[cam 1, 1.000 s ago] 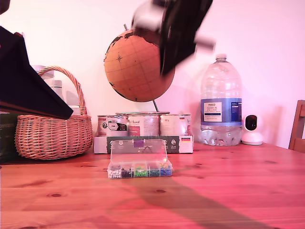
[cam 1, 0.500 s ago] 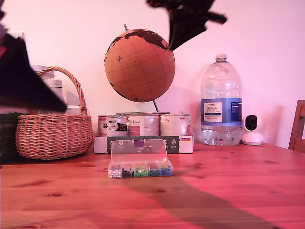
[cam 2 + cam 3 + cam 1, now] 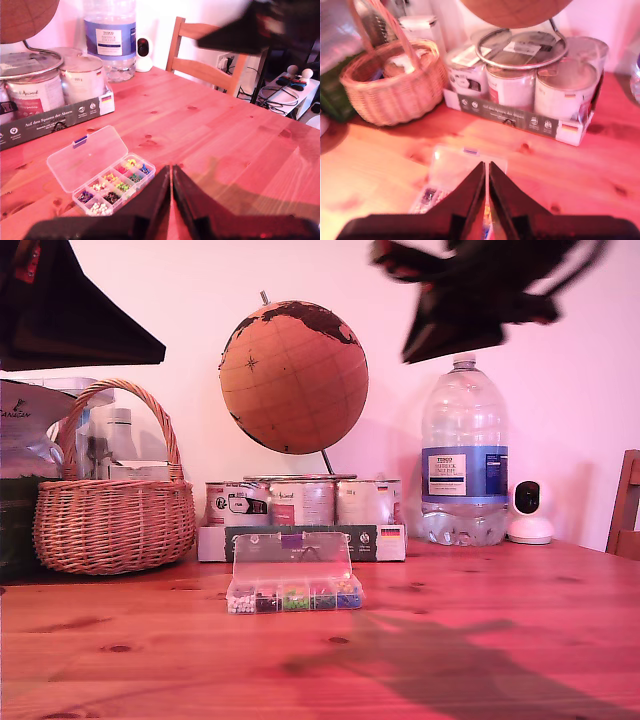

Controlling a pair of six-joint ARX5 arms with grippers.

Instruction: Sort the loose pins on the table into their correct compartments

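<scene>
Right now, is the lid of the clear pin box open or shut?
Open. The lid is swung back from the clear box, leaving the coloured pins in its compartments uncovered.

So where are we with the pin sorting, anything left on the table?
The organiser box sits open with its lid folded back, its cells holding pins grouped by colour. No loose pin shows on the table, though one would be too small to rule out. Nothing is in hand: my first gripper and my second gripper are shut and empty, raised above the table. Closing the lid looks left.
</scene>
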